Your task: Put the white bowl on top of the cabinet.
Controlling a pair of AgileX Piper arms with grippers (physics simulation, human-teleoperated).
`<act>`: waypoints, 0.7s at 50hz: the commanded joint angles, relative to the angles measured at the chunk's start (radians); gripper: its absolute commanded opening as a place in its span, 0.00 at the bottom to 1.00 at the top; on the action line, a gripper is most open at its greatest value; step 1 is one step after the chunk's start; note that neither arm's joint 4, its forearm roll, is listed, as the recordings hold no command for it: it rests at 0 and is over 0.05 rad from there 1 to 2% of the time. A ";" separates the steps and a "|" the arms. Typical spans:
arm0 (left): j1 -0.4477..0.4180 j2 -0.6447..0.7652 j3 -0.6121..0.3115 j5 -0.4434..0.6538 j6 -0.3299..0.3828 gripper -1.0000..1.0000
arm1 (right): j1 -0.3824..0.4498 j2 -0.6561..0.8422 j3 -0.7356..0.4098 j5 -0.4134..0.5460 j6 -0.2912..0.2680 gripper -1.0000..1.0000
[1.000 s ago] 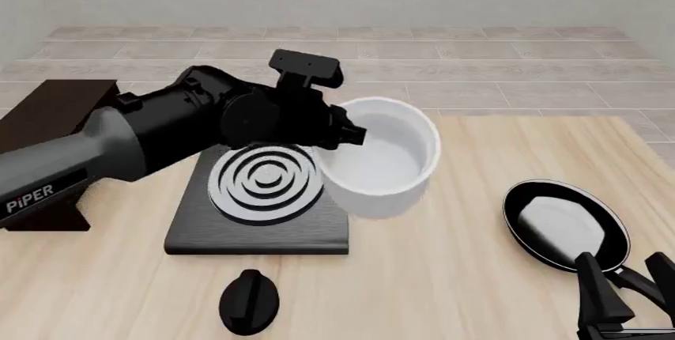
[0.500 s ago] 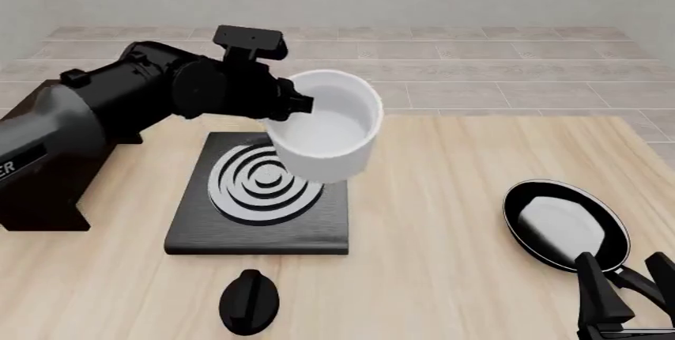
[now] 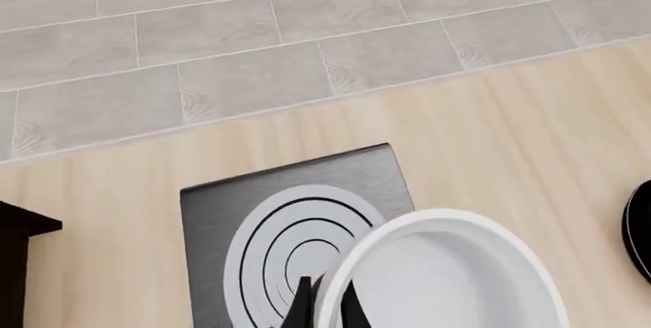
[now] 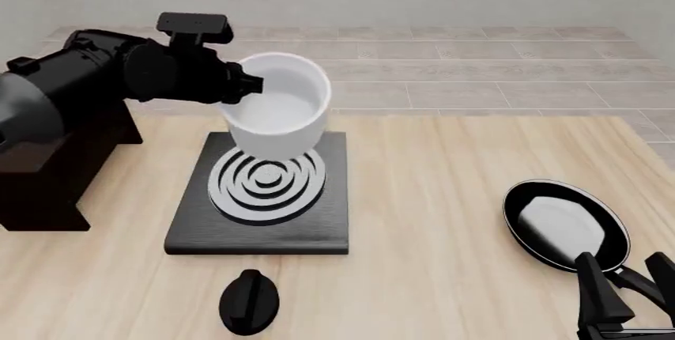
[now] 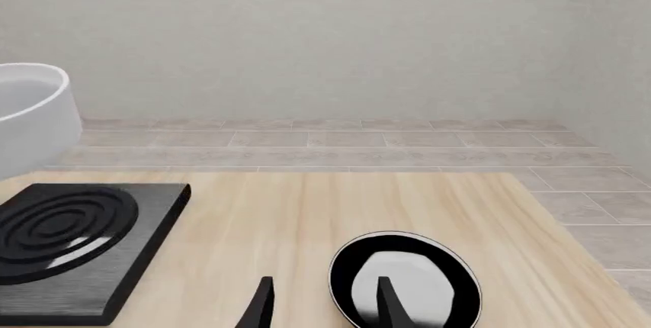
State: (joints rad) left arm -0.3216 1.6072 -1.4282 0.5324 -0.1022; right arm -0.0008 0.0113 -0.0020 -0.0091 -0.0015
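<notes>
Transport step: my left gripper (image 3: 323,307) pinches the white bowl (image 4: 277,111) rim above the stove plate (image 4: 264,198); next, leftward over the cabinet (image 4: 47,186).

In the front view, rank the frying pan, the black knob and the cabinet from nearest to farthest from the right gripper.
From the right gripper, low at the right edge:
1. Frying pan, just beyond it.
2. Black knob, near edge, left of centre.
3. Cabinet, far left, partly behind the left arm.

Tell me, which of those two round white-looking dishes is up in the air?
The white bowl, deep and straight-sided, held by its rim in the left tool above the stove plate. The shallow black frying pan rests on the table.
</notes>
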 commanded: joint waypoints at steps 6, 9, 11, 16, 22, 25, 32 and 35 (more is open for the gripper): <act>0.108 -0.020 -0.006 -0.006 0.020 0.00 | 0.000 0.000 0.000 0.000 0.000 1.00; 0.132 -0.018 -0.009 -0.006 0.025 0.00 | 0.000 0.000 0.000 0.000 0.000 1.00; 0.148 -0.014 -0.016 -0.003 0.017 0.00 | 0.000 0.000 0.000 0.000 0.000 1.00; 0.160 -0.008 -0.017 -0.004 -0.027 0.00 | 0.000 0.000 0.000 0.000 0.000 1.00; 0.201 -0.008 -0.069 0.027 -0.009 0.00 | 0.000 0.000 0.000 0.000 0.000 1.00; 0.217 -0.006 -0.103 0.051 -0.017 0.00 | 0.000 0.000 0.000 0.000 0.000 1.00; 0.264 0.014 -0.147 0.071 -0.019 0.00 | 0.000 0.000 0.000 0.000 0.000 1.00; 0.274 0.012 -0.149 0.071 0.002 0.00 | 0.000 0.000 0.000 0.000 0.000 1.00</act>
State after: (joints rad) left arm -0.0971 1.6196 -1.5232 0.5832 -0.1122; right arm -0.0008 0.0115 -0.0020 -0.0091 -0.0014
